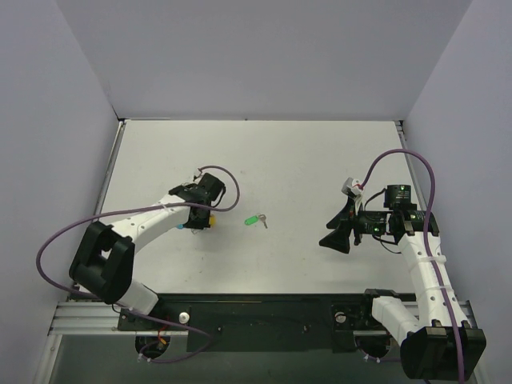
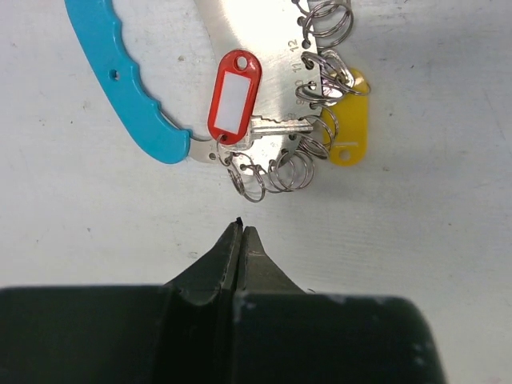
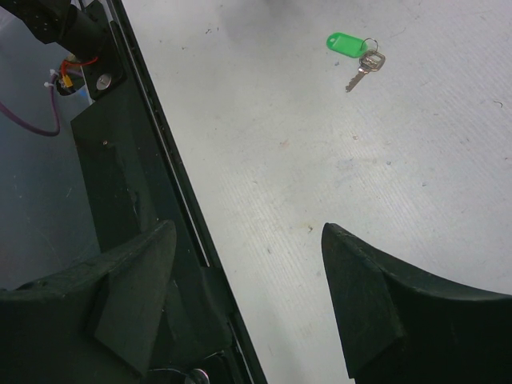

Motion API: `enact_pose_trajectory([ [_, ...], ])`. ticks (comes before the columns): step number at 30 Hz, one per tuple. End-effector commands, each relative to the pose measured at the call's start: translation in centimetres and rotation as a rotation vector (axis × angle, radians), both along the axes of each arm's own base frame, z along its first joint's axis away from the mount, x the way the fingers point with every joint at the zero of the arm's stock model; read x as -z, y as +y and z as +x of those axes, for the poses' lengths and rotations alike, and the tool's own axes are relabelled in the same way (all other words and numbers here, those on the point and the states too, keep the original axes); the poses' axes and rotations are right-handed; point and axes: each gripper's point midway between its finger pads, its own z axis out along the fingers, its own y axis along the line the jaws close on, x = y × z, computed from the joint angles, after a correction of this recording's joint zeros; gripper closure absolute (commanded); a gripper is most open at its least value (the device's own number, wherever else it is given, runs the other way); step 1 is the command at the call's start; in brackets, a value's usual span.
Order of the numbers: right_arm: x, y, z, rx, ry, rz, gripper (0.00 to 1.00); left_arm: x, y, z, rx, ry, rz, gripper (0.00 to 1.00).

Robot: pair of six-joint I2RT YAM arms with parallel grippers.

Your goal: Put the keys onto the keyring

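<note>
1. Overhead, the left tool (image 1: pixel 202 218) hangs low over the keyring (image 1: pixel 211 222), of which only a yellow scrap and a bit of the blue handle show. The green-tagged key (image 1: pixel 257 219) lies alone on the bench (image 1: pixel 304 160) between the arms. The right tool (image 1: pixel 338 237) hovers well to its right.
2. Left wrist: the left tool's jaws are pressed together, empty, just short of the keyring's wire loops. Its blue handle (image 2: pixel 120 80), red tag (image 2: pixel 234 94) and yellow tag (image 2: pixel 352 120) lie flat.
3. Right wrist: the right tool gapes wide, holding nothing. The green-tagged key lies well ahead on the bench.
</note>
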Motion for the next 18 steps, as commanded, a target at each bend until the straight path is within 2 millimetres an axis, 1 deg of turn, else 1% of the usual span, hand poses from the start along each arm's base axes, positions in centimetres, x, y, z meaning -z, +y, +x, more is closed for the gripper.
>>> enact_pose_trajectory([
  [1, -1.2, 0.3, -0.2, -0.02, -0.027, 0.032, 0.31, -1.2, -0.1, -0.5, -0.02, 0.007, -0.112, 1.0],
  [2, -1.2, 0.3, -0.2, -0.021, -0.03, 0.031, 0.32, -1.6, -0.2, -0.2, -0.024, -0.013, -0.141, 1.0],
  [3, -1.2, 0.3, -0.2, -0.019, -0.03, 0.031, 0.32, -1.2, 0.1, -0.7, -0.038, 0.003, -0.169, 1.0],
  [4, -1.2, 0.3, -0.3, -0.021, -0.028, 0.031, 0.32, -1.6, 0.1, -0.5, -0.046, -0.016, -0.198, 1.0],
  [5, -1.2, 0.3, -0.3, -0.022, -0.028, 0.032, 0.31, -1.2, 0.4, -0.9, -0.06, -0.001, -0.224, 1.0],
  [6, -1.2, 0.3, -0.3, -0.022, -0.027, 0.033, 0.31, -1.5, 0.5, -0.6, -0.07, -0.022, -0.247, 1.0],
  [7, -1.2, 0.3, -0.3, -0.022, -0.028, 0.032, 0.31, -1.1, 0.4, -1.0, -0.07, -0.008, -0.262, 1.0],
  [9, -1.2, 0.3, -0.3, -0.022, -0.03, 0.034, 0.31, -0.6, 0.2, -1.1, -0.071, -0.007, -0.278, 0.94],
  [10, -1.2, 0.3, -0.3, -0.022, -0.03, 0.034, 0.31, -0.4, 0.0, -1.1, -0.07, -0.005, -0.281, 0.88],
  [11, -1.2, 0.3, -0.3, -0.023, -0.03, 0.033, 0.31, 0.2, 0.0, -1.3, -0.073, 0.014, -0.276, 0.85],
  [14, -1.1, 0.3, -0.3, -0.022, -0.03, 0.032, 0.31, 0.7, -0.6, -1.2, -0.046, 0.016, -0.253, 0.74],
  [16, -1.1, 0.3, -0.3, -0.023, -0.027, 0.034, 0.31, 0.8, -0.6, -0.8, -0.035, 0.008, -0.21, 0.71],
  [17, -1.1, 0.3, -0.3, -0.021, -0.028, 0.032, 0.31, 1.2, -0.6, -0.8, -0.029, 0.021, -0.189, 0.69],
  [18, -1.1, 0.3, -0.3, -0.023, -0.028, 0.033, 0.31, 1.2, -0.7, -0.6, -0.018, 0.017, -0.167, 0.69],
])
